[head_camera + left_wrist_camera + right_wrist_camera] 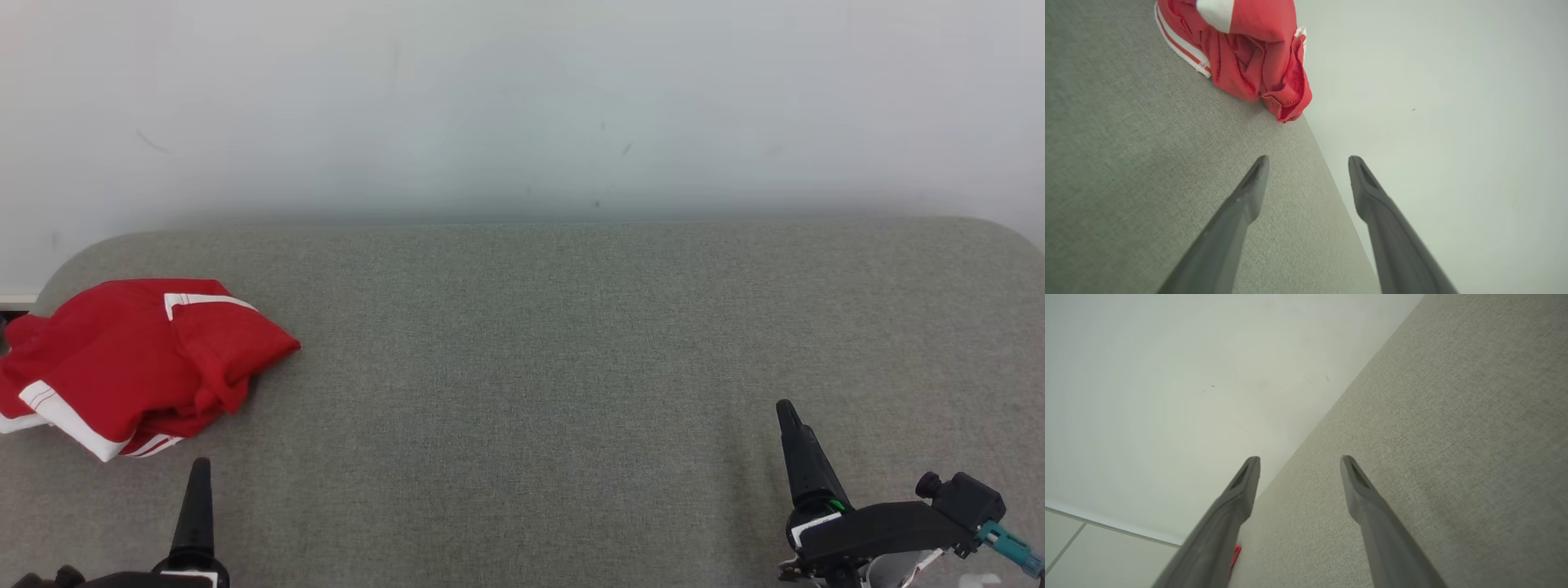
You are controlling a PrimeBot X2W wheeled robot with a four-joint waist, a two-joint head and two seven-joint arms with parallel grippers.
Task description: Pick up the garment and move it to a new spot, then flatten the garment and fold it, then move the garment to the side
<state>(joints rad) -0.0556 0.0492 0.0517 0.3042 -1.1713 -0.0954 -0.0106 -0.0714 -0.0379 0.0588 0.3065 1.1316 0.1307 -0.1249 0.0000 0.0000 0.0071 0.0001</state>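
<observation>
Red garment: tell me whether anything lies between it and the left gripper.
Nothing visible does. The red garment lies crumpled at the left end of the grey surface. Bare grey fabric is all that separates it from the left gripper, whose fingers stand open and point toward it, a short way off.

I seem to stand in a bare, lab-like test room: a grey fabric-covered table [571, 367] against a blank white wall [522, 98], pale panels beyond it.
</observation>
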